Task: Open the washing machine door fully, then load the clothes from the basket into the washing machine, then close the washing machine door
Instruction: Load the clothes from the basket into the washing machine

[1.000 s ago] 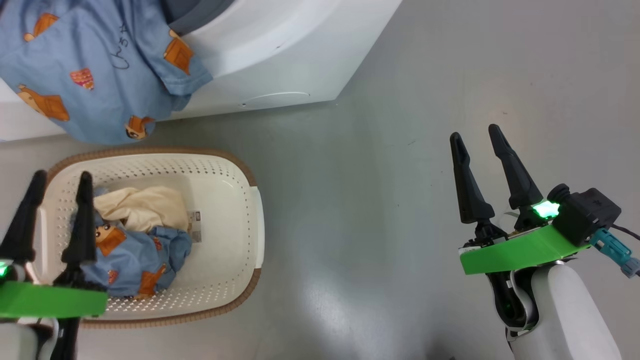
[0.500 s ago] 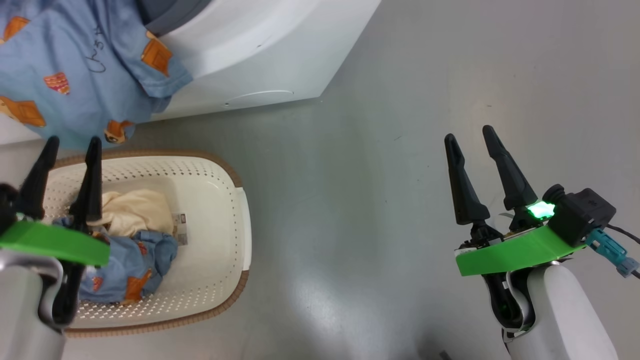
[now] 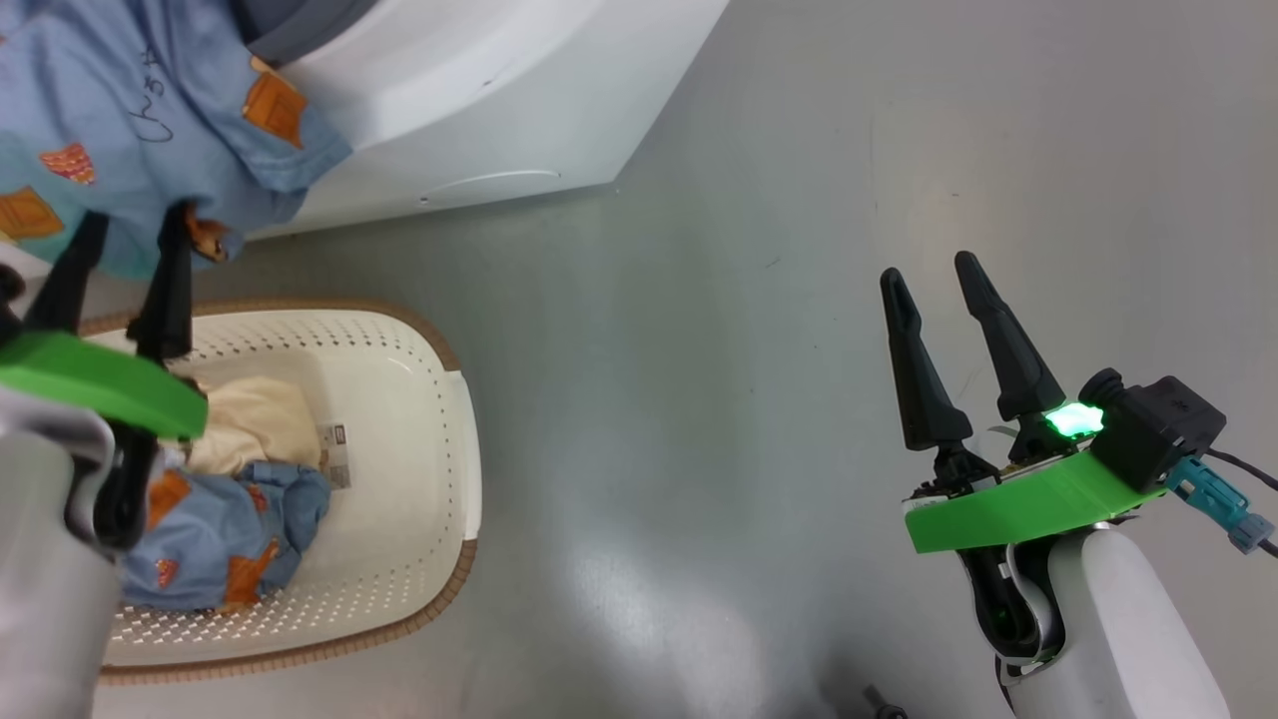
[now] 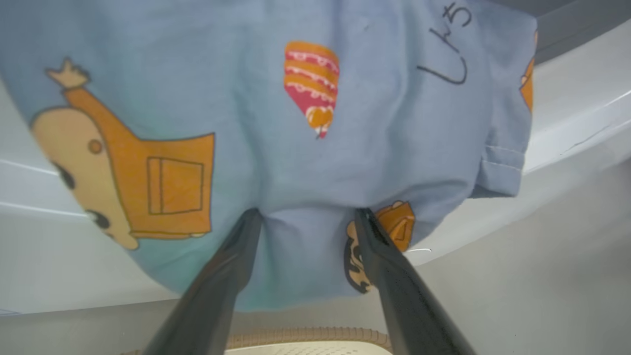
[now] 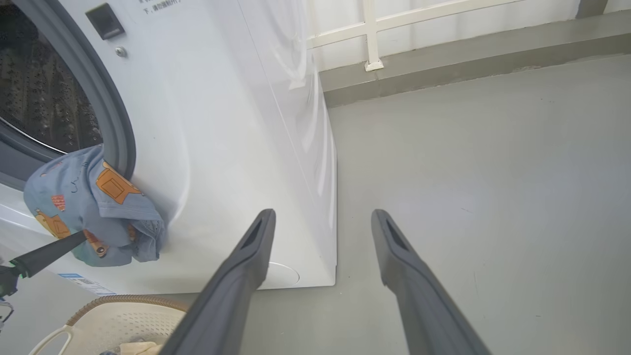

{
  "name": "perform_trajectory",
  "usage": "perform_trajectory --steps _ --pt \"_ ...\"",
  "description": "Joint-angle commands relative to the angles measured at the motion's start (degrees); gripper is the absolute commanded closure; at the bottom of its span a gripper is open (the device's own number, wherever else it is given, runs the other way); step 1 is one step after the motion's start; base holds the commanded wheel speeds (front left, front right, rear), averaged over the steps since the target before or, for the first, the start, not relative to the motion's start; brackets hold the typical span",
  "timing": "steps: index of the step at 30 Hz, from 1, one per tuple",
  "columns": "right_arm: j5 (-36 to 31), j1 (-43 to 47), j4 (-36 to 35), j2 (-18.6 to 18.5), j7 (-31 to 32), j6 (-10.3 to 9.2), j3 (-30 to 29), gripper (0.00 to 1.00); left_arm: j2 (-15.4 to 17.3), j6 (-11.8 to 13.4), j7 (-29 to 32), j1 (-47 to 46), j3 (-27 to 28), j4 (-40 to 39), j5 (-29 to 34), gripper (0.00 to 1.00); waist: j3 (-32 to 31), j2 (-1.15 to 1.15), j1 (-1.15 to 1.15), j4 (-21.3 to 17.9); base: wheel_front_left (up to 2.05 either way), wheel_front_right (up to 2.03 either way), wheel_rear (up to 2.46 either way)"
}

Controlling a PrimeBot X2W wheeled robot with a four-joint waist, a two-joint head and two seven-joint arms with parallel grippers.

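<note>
**Left fingers are meeting the garment that is hanging from the washer mouth**

A light blue garment [image 3: 120, 120] printed with orange cartoon figures is hanging out of the washing machine [image 3: 479, 90]. It is draping over the grey-blue gasket [image 5: 111, 113] and down the white front panel. In the right wrist view its upper end is lying just inside the opening, in front of the perforated steel drum [image 5: 44, 98].

The left gripper [image 3: 138, 215] is reaching up to the garment's lower hem with its fingers spread wide. In the left wrist view both dark tips are sitting against the cloth with a span of fabric running between them, and nothing is being pinched. Whether the tips are pressing in or only brushing the fabric cannot be told.

The basket [image 3: 399, 399] is standing on the grey floor [image 3: 699, 399] just in front of the machine, below the hanging hem. Inside it a cream cloth [image 3: 250, 424] is lying bunched against a second blue printed piece [image 3: 220, 529]. A label [image 3: 337, 454] is showing on the basket's bare bottom beside them.

The right gripper [image 3: 927, 268] is hovering well apart over bare floor, its fingers standing open and carrying nothing. In its wrist view they are pointing past the machine's lower corner, where a round cap [image 5: 281, 273] is sitting low on the front.
</note>
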Motion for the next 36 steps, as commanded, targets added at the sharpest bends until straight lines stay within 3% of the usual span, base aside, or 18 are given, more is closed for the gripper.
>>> perform_trajectory --steps 1,9,21,22,24,36 --pt "0.37 0.40 -1.28 0.12 -0.27 0.09 1.14 0.00 2.18 -0.17 0.06 -1.85 1.13 -0.04 -0.63 0.00 0.29 0.00 0.00 -0.14 0.00 0.00 0.00" --pt "0.73 -0.16 -1.74 0.12 -0.27 0.09 1.18 0.00 1.04 -0.17 0.73 -10.09 -3.60 6.64 -4.89 0.00 1.58 0.00 0.00 -0.67 0.00 0.00 0.00" --pt "0.60 -0.14 -2.01 0.12 -0.27 0.09 0.66 0.00 0.48 -0.17 -0.62 -16.12 -6.09 11.03 -9.27 0.00 1.97 0.00 0.00 -0.29 0.00 0.00 0.00" --pt "0.57 -0.16 -2.00 0.12 -0.27 0.09 0.65 0.00 0.44 -0.17 -0.71 -16.15 -6.30 11.12 -9.55 0.18 1.96 0.00 0.00 -0.19 0.00 0.00 0.00" --pt "0.51 -0.18 -2.01 0.12 -0.27 0.09 0.67 0.00 0.47 -0.17 -0.87 -15.93 -6.78 11.06 -10.08 1.00 1.92 0.00 0.00 0.00 0.00 0.00 0.00" --pt "0.30 -0.04 -1.63 0.12 -0.27 0.09 0.48 0.00 2.44 -0.18 -1.16 -11.21 -7.43 4.26 -10.55 1.00 0.87 0.00 0.00 1.07 0.00 0.00 0.00"
